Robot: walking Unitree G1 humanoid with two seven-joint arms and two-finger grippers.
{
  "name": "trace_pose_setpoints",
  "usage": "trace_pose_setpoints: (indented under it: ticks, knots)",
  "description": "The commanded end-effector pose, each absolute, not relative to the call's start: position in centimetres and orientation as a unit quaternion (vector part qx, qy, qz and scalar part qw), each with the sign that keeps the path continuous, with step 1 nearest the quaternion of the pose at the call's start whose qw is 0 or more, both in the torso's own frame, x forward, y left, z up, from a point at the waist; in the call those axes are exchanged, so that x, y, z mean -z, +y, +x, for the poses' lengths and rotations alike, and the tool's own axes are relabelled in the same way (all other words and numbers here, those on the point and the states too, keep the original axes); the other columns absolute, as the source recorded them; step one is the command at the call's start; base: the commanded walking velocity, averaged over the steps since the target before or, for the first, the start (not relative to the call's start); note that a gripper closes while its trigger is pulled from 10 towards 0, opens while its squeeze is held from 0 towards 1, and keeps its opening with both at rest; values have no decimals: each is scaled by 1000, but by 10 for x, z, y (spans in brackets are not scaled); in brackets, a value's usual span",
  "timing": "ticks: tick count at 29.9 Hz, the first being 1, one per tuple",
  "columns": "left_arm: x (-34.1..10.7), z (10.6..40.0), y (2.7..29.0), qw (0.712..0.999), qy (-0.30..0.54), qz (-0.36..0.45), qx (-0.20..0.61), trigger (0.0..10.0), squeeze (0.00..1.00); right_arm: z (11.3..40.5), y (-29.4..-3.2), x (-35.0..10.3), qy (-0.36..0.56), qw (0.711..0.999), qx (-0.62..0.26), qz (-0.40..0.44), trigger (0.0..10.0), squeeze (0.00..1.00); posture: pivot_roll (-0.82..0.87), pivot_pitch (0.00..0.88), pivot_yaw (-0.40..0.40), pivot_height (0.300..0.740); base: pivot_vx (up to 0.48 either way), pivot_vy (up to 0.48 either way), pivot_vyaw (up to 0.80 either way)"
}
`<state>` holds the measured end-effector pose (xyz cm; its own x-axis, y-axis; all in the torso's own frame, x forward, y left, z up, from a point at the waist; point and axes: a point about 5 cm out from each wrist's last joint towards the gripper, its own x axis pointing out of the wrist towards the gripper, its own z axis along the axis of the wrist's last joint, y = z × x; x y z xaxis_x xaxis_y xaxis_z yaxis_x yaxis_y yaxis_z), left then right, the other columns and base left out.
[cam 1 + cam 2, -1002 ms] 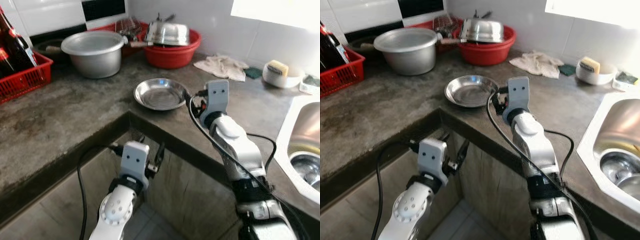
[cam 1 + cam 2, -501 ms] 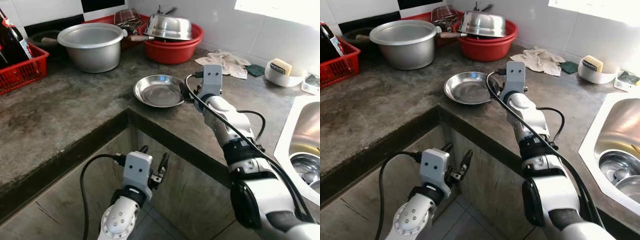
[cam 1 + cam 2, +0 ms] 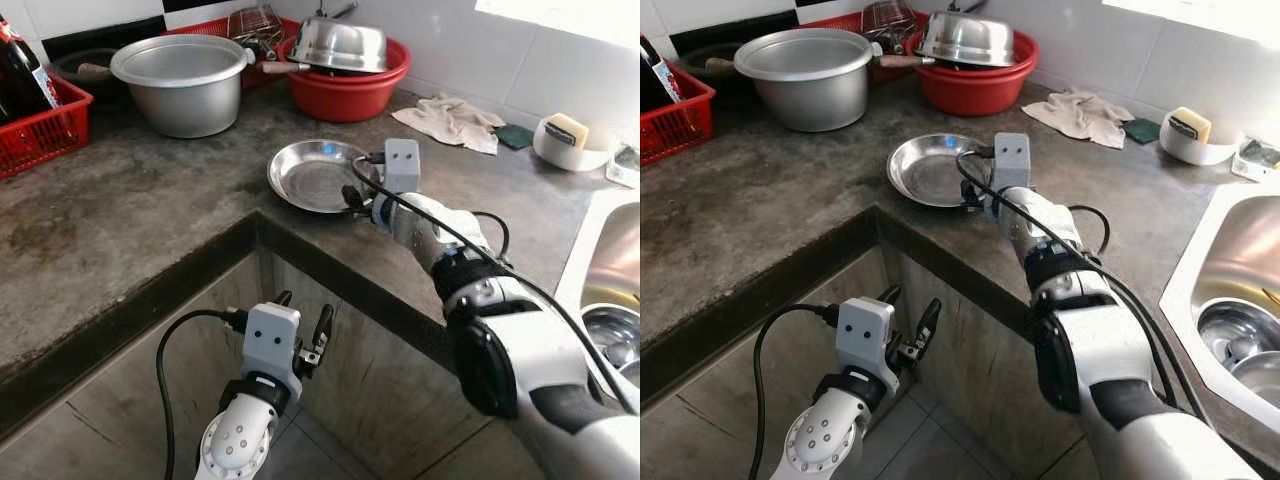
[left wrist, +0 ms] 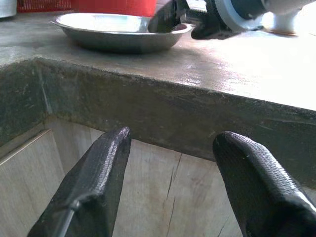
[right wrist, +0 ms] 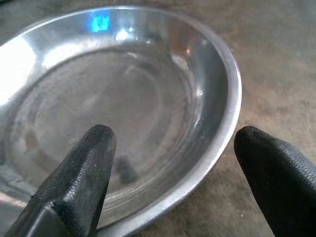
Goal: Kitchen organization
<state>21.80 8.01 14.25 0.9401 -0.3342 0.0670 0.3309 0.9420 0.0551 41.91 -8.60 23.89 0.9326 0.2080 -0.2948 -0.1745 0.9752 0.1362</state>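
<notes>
Daylight from the upper right glares on the steel plate (image 5: 148, 98); frames sharp.

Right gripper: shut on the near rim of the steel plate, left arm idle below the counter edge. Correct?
Not quite. The right gripper is open: in the right wrist view one finger sits over the inside of the steel plate and the other outside its rim, with a wide gap between. It straddles the near rim without closing. The left gripper does hang below the counter edge.

The right gripper (image 3: 352, 197) has reached forward and down to the near right rim of the steel plate (image 3: 312, 175), its spread fingers (image 5: 74, 173) now straddling that rim, one over the plate's inside.
</notes>
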Motion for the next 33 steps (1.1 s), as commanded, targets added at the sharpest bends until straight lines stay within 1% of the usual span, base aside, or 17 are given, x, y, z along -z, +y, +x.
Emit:
trace_pose_setpoints:
  ticks: [1,4,5,6,7,11,33]
  knots:
    - [-147,217,78,984,-42,20,169,10000,0,420,-90,-238,177,979,-95,48,10000,0,65,149,-107,740,0,0,0]
    - [-147,218,78,985,-43,19,167,10000,0,419,-88,-239,190,975,-100,57,10000,0,61,148,-108,740,0,0,0]
    - [-147,218,78,985,-43,19,166,10000,0,419,-88,-240,196,973,-101,68,4118,0,60,148,-109,740,0,0,0]
    - [-147,218,78,985,-43,19,165,10000,0,419,-87,-241,200,972,-102,76,4118,0,60,148,-109,740,0,0,0]
    - [-147,219,78,985,-43,19,164,10000,0,419,-87,-240,208,969,-103,85,0,0,61,149,-112,740,0,0,0]
    - [-147,220,78,986,-44,17,161,10000,0,418,-86,-239,226,962,-100,114,0,0,60,149,-114,740,0,0,0]
    - [-147,220,78,986,-44,17,161,10000,0,418,-86,-239,226,962,-100,114,0,0,60,149,-114,740,0,0,0]
